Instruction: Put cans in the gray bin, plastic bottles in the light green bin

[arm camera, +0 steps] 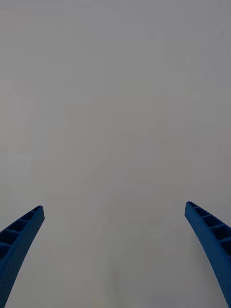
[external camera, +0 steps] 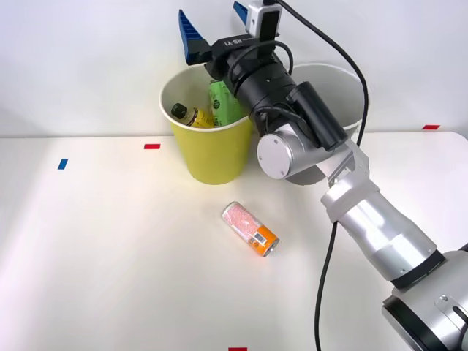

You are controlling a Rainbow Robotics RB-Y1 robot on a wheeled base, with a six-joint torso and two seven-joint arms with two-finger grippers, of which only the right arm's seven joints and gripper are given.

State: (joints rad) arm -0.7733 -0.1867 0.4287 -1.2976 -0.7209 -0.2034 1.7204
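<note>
A pink-and-orange can (external camera: 251, 228) lies on its side on the white table, in front of the two bins. The light green bin (external camera: 208, 157) stands at the back centre and holds a green bottle (external camera: 224, 104) and a yellow-labelled bottle (external camera: 191, 115) with a black cap. The gray bin (external camera: 349, 99) stands to its right, mostly hidden behind my arm. My right gripper (external camera: 212, 18) is open and empty, raised above the light green bin's rim and pointing at the back wall. In the wrist view its gripper (arm camera: 114, 211) has fingers (arm camera: 21, 228) spread wide against a plain grey wall.
Red tape marks (external camera: 152, 146) and a blue mark (external camera: 62, 164) lie on the table. My arm (external camera: 365, 212) crosses from the lower right to the bins. The white wall stands close behind the bins.
</note>
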